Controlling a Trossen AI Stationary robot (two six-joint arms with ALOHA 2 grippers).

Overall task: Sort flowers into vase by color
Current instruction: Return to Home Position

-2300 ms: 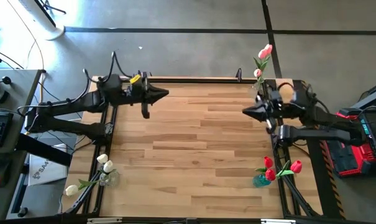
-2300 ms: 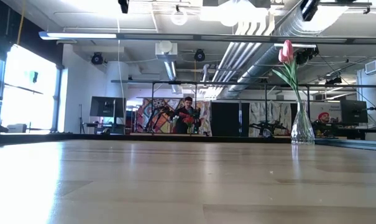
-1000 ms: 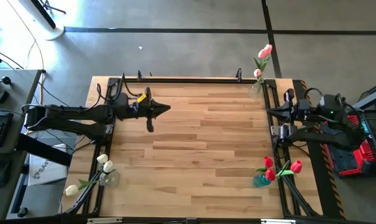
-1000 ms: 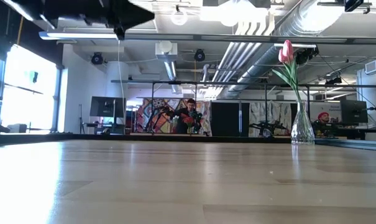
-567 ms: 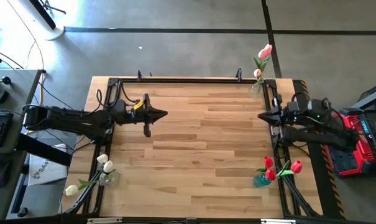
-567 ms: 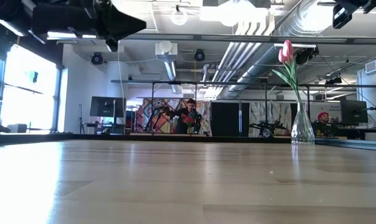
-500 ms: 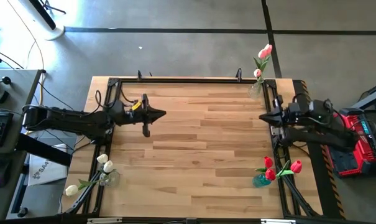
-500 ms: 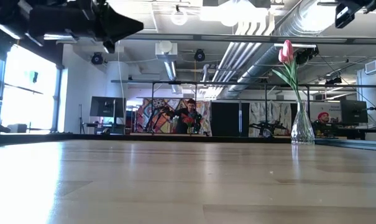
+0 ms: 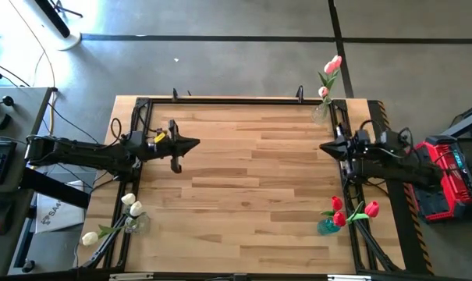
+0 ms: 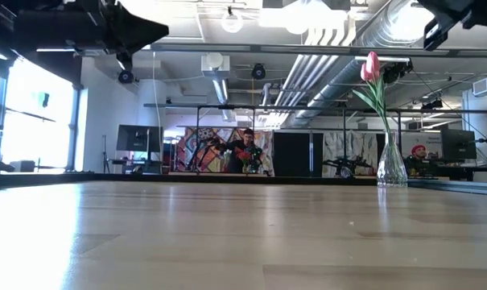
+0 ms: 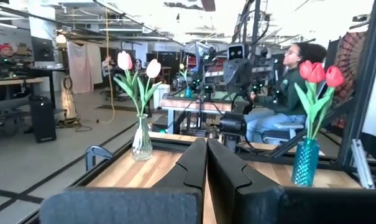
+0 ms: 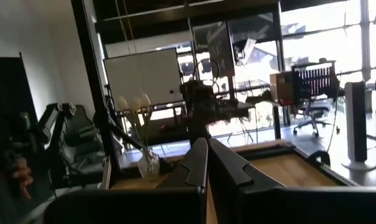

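Three vases stand at the table's corners. A clear vase at the far right holds pink flowers. A blue vase at the near right holds red flowers. A clear vase at the near left holds white flowers. My left gripper hovers shut and empty over the table's left side, pointing right. My right gripper hovers shut and empty at the right edge, pointing left. The left wrist view shows the pink flowers and red flowers; the right wrist view shows the white flowers.
The bare wooden tabletop lies between the two arms. A dark rail frame runs along the table's edges. A person sits beyond the table's right side. A red device stands right of the table.
My left gripper has drawn back toward the table's left edge and sunk. My right gripper has sunk and tipped toward level at the right edge. Both have stayed shut. The flowers and vases have kept still.
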